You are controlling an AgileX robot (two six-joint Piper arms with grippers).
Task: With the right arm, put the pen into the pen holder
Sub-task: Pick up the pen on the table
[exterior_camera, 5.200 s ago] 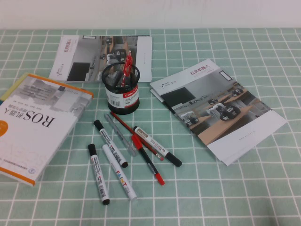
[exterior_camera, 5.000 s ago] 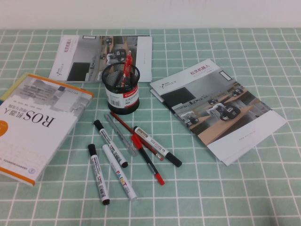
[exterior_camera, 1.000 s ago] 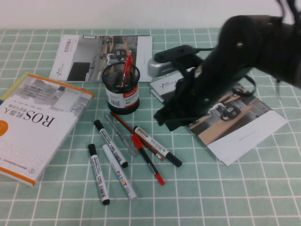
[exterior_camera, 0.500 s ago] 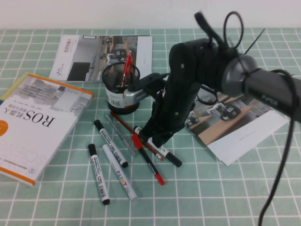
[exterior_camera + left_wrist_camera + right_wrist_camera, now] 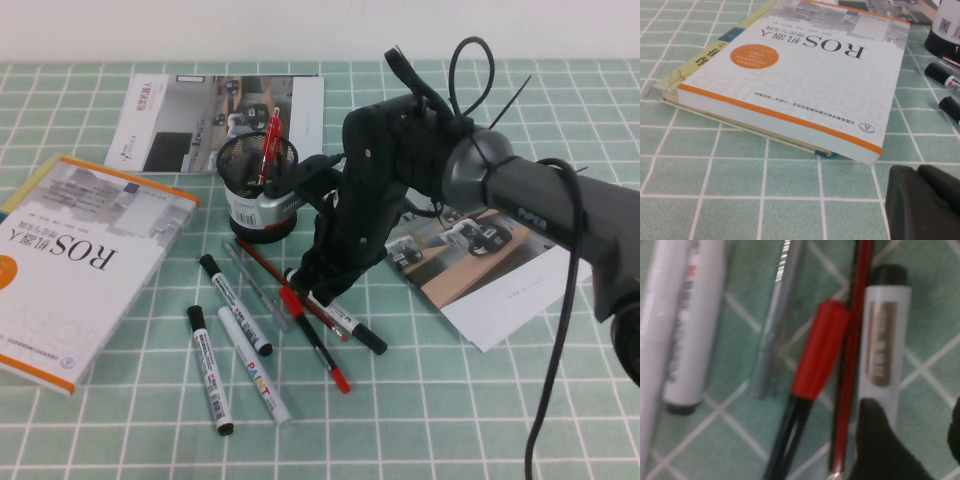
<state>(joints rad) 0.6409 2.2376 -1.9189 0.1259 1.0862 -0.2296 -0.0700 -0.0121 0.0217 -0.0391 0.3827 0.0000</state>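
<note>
The pen (image 5: 335,312) lies ungrasped on the desk (image 5: 480,400) at five o'clock from the pen holder (image 5: 259,190), the right tool (image 5: 312,292) poised released over it, the left tool (image 5: 922,202) parked by the book (image 5: 790,75), grip unreadable.

The pen holder (image 5: 258,195) stands behind the loose pens; the pen (image 5: 345,322) lies on the table (image 5: 480,400) at the right of that bunch; the right gripper (image 5: 312,290) hangs just over it; the book (image 5: 70,260) lies far left, with the left gripper (image 5: 922,202) near it.
</note>
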